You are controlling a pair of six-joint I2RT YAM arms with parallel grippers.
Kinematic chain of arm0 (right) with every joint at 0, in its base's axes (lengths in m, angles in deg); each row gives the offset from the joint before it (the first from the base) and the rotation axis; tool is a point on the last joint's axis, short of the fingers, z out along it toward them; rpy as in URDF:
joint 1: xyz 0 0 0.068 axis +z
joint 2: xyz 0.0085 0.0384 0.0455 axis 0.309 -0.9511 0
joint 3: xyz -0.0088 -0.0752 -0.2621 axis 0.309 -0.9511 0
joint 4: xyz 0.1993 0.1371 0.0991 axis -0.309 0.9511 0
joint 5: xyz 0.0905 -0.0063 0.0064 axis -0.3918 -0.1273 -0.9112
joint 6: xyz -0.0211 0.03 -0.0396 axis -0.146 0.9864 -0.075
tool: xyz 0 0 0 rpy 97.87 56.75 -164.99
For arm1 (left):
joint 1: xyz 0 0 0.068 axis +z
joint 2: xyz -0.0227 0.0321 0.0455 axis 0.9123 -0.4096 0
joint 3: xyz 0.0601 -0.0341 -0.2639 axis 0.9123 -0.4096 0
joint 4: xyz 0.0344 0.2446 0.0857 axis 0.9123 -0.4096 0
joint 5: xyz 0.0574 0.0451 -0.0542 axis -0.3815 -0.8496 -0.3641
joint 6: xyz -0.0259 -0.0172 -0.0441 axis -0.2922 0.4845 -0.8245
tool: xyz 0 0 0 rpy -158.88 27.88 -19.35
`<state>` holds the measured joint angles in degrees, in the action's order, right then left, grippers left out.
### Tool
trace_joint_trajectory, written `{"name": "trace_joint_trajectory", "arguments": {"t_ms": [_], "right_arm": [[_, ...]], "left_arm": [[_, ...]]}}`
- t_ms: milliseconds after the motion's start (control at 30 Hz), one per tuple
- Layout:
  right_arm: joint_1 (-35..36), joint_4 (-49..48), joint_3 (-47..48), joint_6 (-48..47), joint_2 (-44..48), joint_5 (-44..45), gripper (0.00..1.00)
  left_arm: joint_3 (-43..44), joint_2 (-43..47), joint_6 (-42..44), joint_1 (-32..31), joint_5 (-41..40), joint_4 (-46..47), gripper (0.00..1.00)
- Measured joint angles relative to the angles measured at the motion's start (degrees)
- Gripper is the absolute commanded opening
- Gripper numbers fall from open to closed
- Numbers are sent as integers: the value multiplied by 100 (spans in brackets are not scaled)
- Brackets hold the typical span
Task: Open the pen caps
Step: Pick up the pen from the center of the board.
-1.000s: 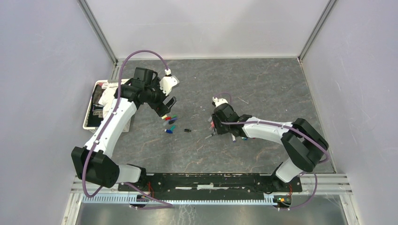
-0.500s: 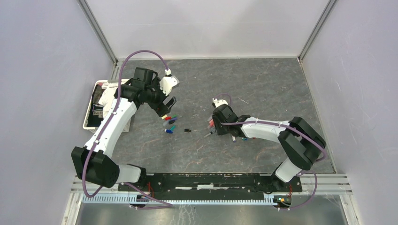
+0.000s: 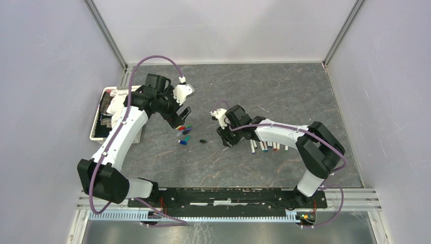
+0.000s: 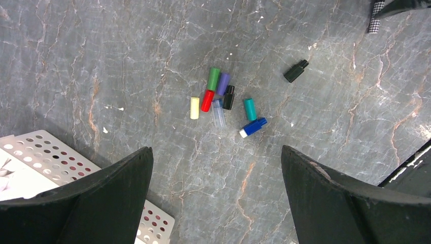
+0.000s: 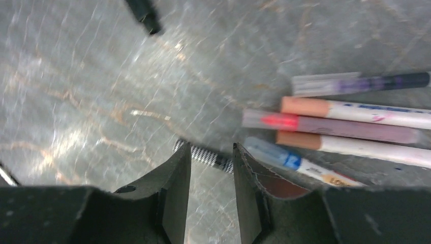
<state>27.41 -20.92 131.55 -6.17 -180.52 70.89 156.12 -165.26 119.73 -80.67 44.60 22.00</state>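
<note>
Reaching forward, the left arm hangs its gripper (image 4: 216,150), fingers spread wide, above the clustered caps (image 4: 213,99). The right arm stretches inward; its gripper (image 5: 211,148), fingers narrowly parted, straddles a checkered piece (image 5: 202,153), grip unclear, beside the pens (image 5: 356,124).

Pen caps (image 4: 207,100) clustered, black cap (image 4: 296,70) apart, possibly perforated tray (image 4: 61,162) lower-left

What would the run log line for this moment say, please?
left end effector: open, above loose caps | right end effector: over checked pen, grip unclear | pens: in row beside it
</note>
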Motion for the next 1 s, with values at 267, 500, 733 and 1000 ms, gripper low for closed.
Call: {"name": "trace_joint_trajectory", "arguments": {"t_ms": [267,500,733,1000], "right_arm": [[2,570,-15,-1141,0,-695,59],[2,570,-109,-2052,2,-695,62],[2,546,28,-2588,-223,-750,58],[24,411,-44,-2664,-293,-750,40]], "left_arm": [[0,0,4,0,17,-107,100],[0,0,4,0,20,-120,100],[2,0,11,2,20,-160,100],[2,2,72,0,20,-162,100]]}}
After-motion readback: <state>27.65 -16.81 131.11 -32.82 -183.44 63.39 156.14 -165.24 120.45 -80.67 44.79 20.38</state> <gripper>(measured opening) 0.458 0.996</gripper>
